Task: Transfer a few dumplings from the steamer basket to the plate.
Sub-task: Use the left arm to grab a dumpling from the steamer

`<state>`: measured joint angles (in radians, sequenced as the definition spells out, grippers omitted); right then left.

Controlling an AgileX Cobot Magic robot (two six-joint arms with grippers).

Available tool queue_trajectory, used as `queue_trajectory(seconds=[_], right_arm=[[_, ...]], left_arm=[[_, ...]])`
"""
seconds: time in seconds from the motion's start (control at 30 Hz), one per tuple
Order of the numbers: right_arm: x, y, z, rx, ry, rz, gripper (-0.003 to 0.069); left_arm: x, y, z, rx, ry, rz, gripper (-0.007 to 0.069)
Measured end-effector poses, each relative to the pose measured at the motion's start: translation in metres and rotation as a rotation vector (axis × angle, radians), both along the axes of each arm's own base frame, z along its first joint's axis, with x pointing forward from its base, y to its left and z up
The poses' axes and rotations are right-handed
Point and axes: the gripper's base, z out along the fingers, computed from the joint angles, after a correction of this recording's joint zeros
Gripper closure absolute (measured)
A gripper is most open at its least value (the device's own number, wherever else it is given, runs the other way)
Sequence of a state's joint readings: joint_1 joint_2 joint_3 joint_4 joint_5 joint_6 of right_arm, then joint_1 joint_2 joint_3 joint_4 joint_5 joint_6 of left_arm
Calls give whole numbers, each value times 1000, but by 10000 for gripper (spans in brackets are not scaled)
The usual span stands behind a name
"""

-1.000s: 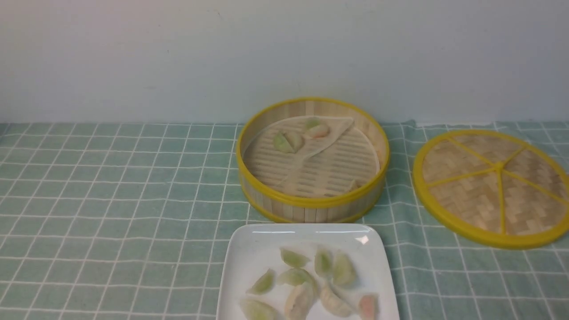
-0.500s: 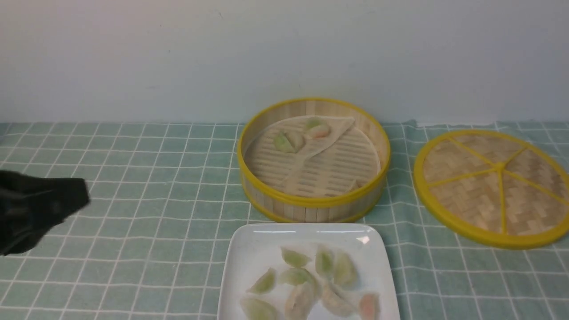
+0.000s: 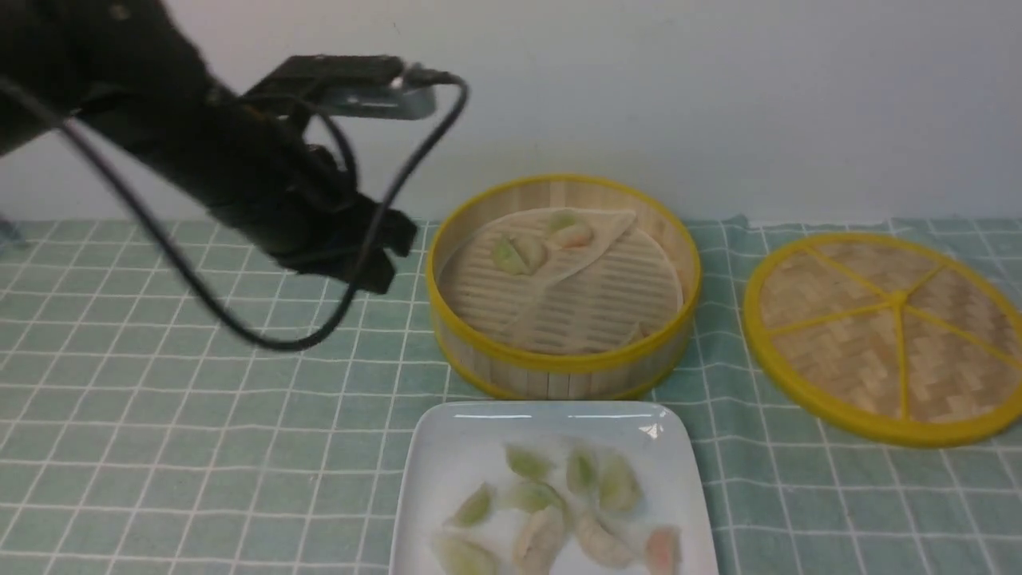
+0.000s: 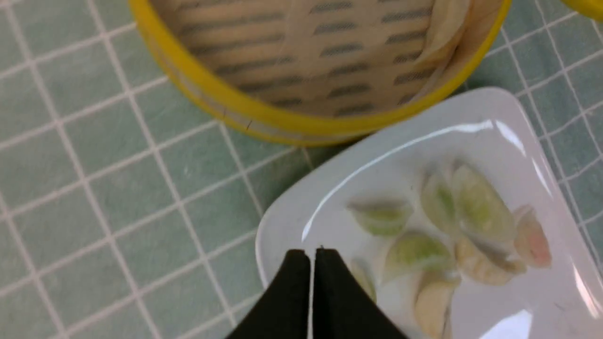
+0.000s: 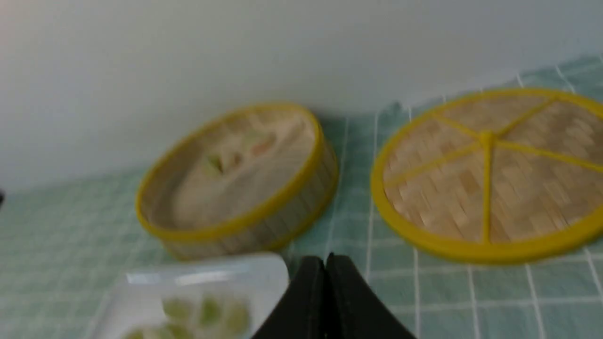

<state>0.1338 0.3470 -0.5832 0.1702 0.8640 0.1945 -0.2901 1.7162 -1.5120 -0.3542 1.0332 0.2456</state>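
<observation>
**Dumplings** (image 3: 551,511): a cluster, mostly green and one pinkish, lying on the plate (image 3: 447,455). Further dumplings (image 3: 519,254), about three, sit on the folded liner (image 3: 559,239) at the far side of the steamer basket (image 3: 559,369).
**Plate:** at the near edge of the surface, just in front of the basket.
**Woven lid** (image 3: 886,335): flat on the green checked cloth (image 3: 200,399), right of the basket and apart from it.
**Left end effector** (image 4: 312,256): fingers pressed together, empty, raised left of the basket.
**Right end effector** (image 5: 325,261): fingers together, empty.
</observation>
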Motion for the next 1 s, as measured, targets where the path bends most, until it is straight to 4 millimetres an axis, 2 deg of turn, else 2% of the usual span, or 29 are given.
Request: queue_trajectory(seconds=[0.2, 0.23, 0.27, 0.33, 0.37, 0.47, 0.53, 0.57, 0.6, 0.63, 0.7, 0.83, 0.93, 1.0], right_arm=[[18, 4, 18, -150, 189, 103, 673], [17, 4, 18, -152, 191, 103, 673], [18, 5, 18, -154, 197, 110, 673], [18, 5, 18, -151, 199, 114, 673], [18, 5, 18, -152, 201, 116, 673], [18, 6, 18, -151, 201, 118, 673], [18, 6, 18, -150, 203, 119, 673], [18, 6, 18, -150, 203, 119, 673], [18, 6, 17, -151, 205, 119, 673], [17, 6, 17, -150, 211, 121, 673], [17, 6, 17, -148, 220, 124, 673], [15, 6, 15, -149, 247, 131, 673], [14, 6, 13, -152, 267, 136, 673], [14, 6, 13, -153, 271, 137, 673]], left_arm=[[62, -33, -22, 28, 33, -31, 631], [66, -34, -24, 31, 33, -33, 631], [80, -39, -35, 60, 41, -45, 631], [90, -44, -38, 82, 25, -56, 631], [103, -49, -49, 112, 19, -67, 628], [117, -57, -58, 141, -12, -80, 609], [130, -68, -67, 161, -48, -95, 542], [131, -69, -69, 160, -49, -96, 535], [134, -73, -74, 161, -56, -99, 497], [140, -79, -84, 159, -70, -101, 420], [144, -83, -94, 159, -79, -97, 332], [153, -87, -119, 183, -97, -57, 107], [160, -87, -129, 190, -132, -39, 20], [162, -87, -133, 191, -144, -36, 6]])
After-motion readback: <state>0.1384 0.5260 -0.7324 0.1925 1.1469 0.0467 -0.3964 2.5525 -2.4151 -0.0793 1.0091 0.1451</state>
